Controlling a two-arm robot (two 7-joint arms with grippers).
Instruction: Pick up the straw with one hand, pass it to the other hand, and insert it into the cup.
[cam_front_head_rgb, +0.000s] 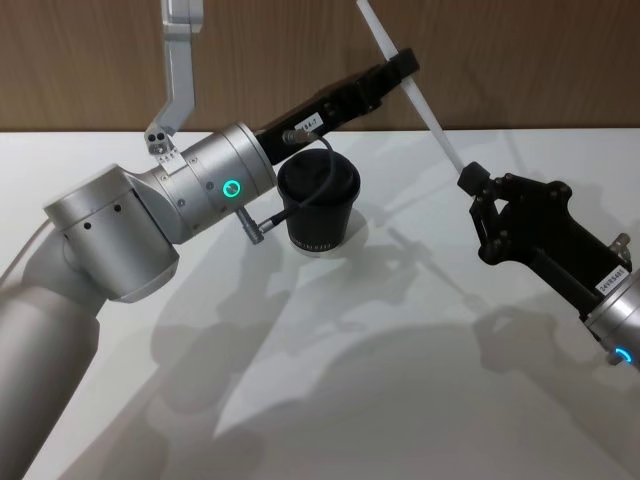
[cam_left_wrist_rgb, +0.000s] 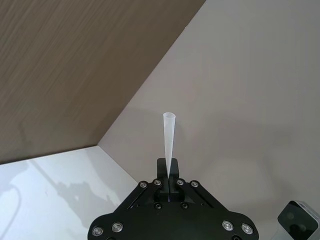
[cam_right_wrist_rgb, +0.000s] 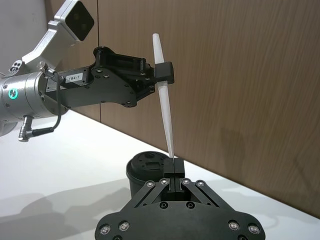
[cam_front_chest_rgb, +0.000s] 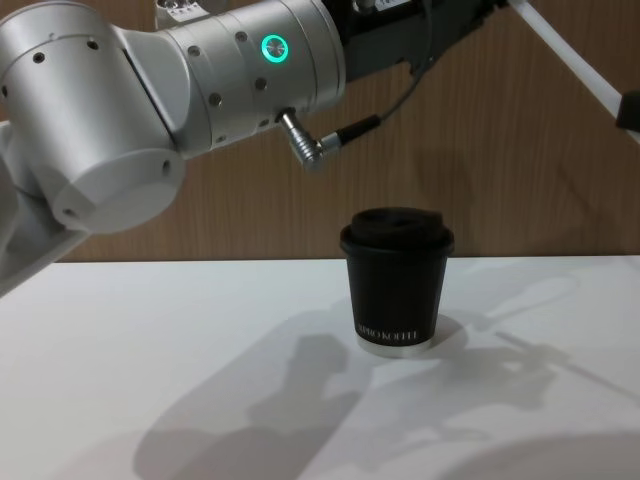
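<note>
Straw (cam_front_head_rgb: 430, 115): thin, white, straight, held clear of the table (cam_front_head_rgb: 400, 380). Its long axis is steeply tilted. The right end effector (cam_front_head_rgb: 468, 181) is clamped on the lower tip, and the left end effector (cam_front_head_rgb: 403, 68) is clamped higher up, with the top end projecting beyond it. The lidded black cup (cam_front_head_rgb: 318, 200) stands below the left end effector.
</note>
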